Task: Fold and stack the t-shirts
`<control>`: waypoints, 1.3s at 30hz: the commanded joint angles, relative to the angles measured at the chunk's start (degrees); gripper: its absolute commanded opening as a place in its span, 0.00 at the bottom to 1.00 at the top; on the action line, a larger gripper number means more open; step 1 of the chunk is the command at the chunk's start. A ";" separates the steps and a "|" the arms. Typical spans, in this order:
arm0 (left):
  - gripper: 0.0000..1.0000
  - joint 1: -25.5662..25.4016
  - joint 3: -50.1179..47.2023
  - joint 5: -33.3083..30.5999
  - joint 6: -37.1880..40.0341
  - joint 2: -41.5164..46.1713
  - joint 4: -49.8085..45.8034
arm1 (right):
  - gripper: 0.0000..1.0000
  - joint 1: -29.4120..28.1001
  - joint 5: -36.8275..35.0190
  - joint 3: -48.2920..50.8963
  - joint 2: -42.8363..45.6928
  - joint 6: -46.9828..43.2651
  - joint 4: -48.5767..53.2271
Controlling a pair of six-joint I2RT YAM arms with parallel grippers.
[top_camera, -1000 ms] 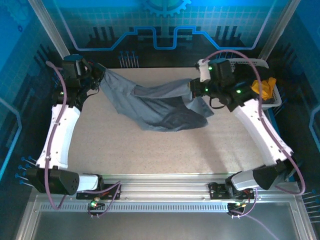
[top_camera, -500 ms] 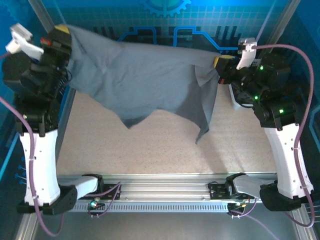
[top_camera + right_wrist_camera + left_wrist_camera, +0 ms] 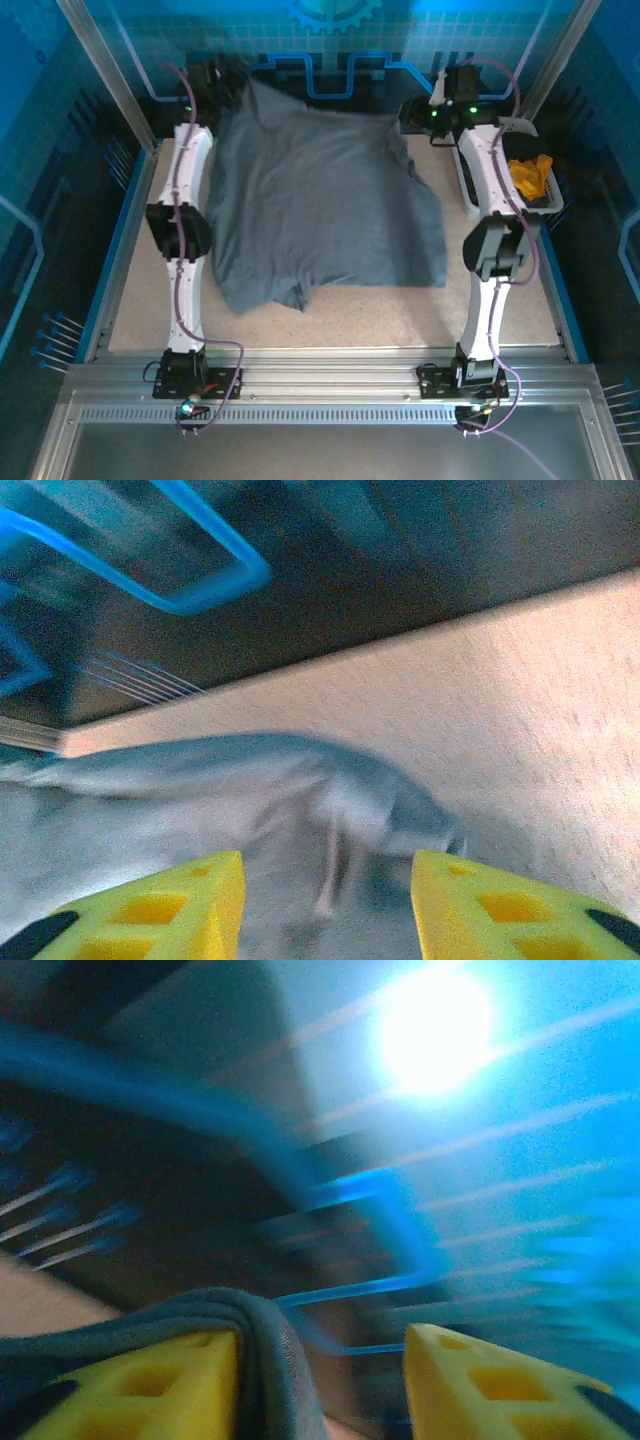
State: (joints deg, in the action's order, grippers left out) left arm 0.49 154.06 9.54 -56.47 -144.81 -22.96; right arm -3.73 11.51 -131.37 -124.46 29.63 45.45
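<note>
I see the grey t-shirt [image 3: 320,210] spread out over the counter [image 3: 400,320], its far part still in the air. The left gripper [image 3: 320,1385] and right gripper [image 3: 328,905] stand apart at the shirt's far corners (hem draped on one left finger, unclamped).

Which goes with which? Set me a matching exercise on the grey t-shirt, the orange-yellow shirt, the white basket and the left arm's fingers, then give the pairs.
Things:
1. grey t-shirt
2. orange-yellow shirt
3. white basket
4. left fingers

Place or state:
A. bunched inside the basket
B. yellow, standing apart, a cloth edge against one
C. spread out over the table
D. at the table's right side, towards the far end

Pairs: 1-C, 2-A, 3-D, 4-B
</note>
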 commanded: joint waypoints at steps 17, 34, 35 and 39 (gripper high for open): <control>0.39 -4.16 -81.09 0.49 0.57 48.86 -7.54 | 0.43 -11.07 -3.56 56.65 26.82 1.43 -7.83; 0.32 -4.07 -57.68 -2.33 7.49 16.51 -18.83 | 0.41 -10.77 -5.43 43.35 3.97 0.38 1.04; 0.32 -3.72 -52.97 -1.92 7.69 13.46 -20.24 | 0.41 -10.30 -5.66 40.61 1.86 0.42 2.48; 0.35 -3.30 -35.69 0.27 9.16 3.88 -21.91 | 0.41 -9.08 -5.46 31.21 -3.97 0.43 5.89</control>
State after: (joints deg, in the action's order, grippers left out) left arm -3.49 110.39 8.97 -49.84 -134.93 -41.60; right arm -14.39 6.74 -95.02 -124.68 30.22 46.72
